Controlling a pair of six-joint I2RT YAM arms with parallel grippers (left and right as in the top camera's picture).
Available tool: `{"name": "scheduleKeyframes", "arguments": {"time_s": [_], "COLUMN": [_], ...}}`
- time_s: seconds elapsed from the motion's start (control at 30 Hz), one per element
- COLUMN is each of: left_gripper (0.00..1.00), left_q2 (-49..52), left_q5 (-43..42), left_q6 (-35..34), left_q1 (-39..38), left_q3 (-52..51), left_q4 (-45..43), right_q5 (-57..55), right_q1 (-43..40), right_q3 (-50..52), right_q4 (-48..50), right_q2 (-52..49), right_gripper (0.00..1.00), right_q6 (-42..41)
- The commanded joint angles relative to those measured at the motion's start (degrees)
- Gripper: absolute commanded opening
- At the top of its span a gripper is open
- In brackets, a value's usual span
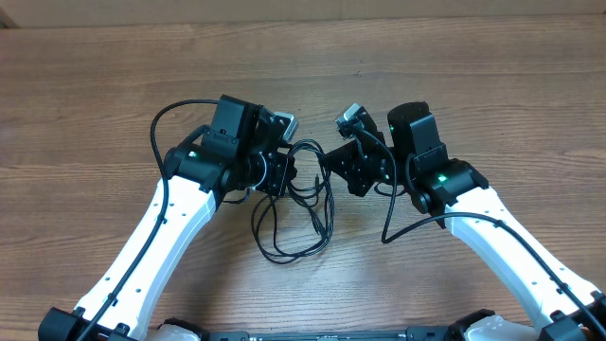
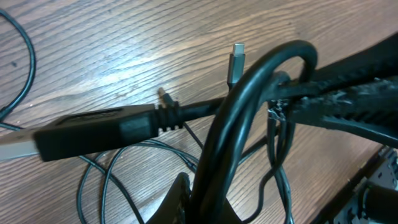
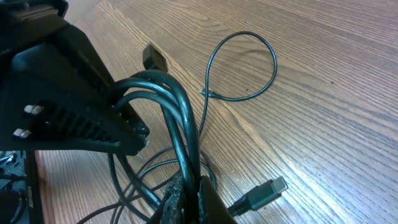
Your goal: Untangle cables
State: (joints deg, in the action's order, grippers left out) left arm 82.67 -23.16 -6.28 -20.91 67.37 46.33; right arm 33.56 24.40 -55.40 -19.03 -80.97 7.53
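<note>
The 2 arms come in from the near edge of the bench [image 1: 473, 66] and bend toward each other in the middle. The left arm [image 1: 161, 237] comes up from the left side and its wrist turns to the right. The right arm [image 1: 511, 246] comes up from the right side and its wrist turns to the left. The 2 pincers are near each other, tip facing tip.

The cables [image 1: 305, 194] sit between them in 1 black tangle. The left pincer [image 1: 287, 173] is closed tight on the cables. The right pincer [image 1: 331, 161] is closed tight on them too. Between the 2 pincers the thick cords bend up in a hump [image 3: 168, 102]. Some thin loops [image 1: 284, 248] spill out of the tangle and lie on the bench, on the robot's side.

A long black plug [image 2: 93, 132] sticks out to the side near the left pincer. A little silver plug [image 2: 237, 59] points up behind the hump. Another plug [image 3: 261, 194] lies flat on the wood. 1 thin cord makes a round loop [image 3: 242, 62] on the bench.
</note>
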Motion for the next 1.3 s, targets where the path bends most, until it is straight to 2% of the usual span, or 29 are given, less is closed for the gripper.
{"name": "scheduleKeyframes", "arguments": {"time_s": [0.0,0.2,0.5,0.8,1.0,1.1,1.27], "left_gripper": [0.05,0.05,0.05,0.04,0.05,0.04,0.04], "left_q2": [-0.6,-0.6,-0.6,-0.6,-0.6,-0.6,-0.6], "left_q5": [5.7,16.3,18.3,22.4,22.5,22.9,23.8], "left_q6": [-5.2,-19.3,-23.4,-36.9,-37.4,-36.9,-32.7], "left_q1": [0.3,0.3,0.3,0.3,0.3,0.3,0.3], "left_q3": [0.9,0.9,0.9,0.9,0.9,0.9,0.9], "left_q4": [0.0,0.0,0.0,0.2,0.6,2.0,2.2], "right_q5": [0.9,1.2,1.3,1.2,1.2,1.2,1.2], "right_q1": [0.0,0.0,0.0,0.0,0.0,0.0,0.0], "right_q3": [0.0,0.0,0.0,0.0,0.0,0.0,0.0], "right_q4": [0.3,-0.4,-1.7,-5.0,-5.1,-5.2,-5.1], "right_q2": [-0.1,-0.1,-0.1,-0.1,-0.1,-0.1,-0.1], "right_gripper": [0.04,0.04,0.04,0.04,0.04,0.22,0.23], "right_q6": [0.0,0.0,0.0,0.0,0.0,0.0,0.0]}}
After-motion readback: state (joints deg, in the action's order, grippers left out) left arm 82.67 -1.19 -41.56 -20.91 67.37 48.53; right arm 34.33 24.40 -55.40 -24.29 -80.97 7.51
